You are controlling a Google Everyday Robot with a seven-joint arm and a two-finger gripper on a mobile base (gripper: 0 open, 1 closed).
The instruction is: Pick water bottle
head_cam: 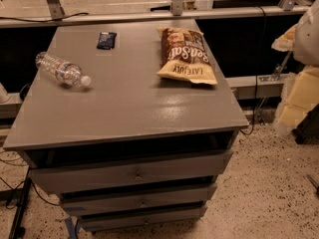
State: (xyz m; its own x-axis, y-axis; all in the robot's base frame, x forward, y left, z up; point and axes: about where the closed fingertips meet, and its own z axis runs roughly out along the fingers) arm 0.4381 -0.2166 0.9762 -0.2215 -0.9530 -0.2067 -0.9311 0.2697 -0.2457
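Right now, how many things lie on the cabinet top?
3: the water bottle on its side at the left, a small dark packet at the back, a chip bag at the right. The gripper hangs right of the cabinet.

A big grey cabinet (129,103) stands in the middle, and its flat top shines a little in the warm, dim light. It has three drawers (134,176) in front, and the top one sticks out most. The floor (269,183) is pale and speckled. A long grey rail (149,16) runs behind the cabinet. Black cables (15,198) lie on the floor at the left. The gripper (286,41) is at the right edge, beside the cabinet.
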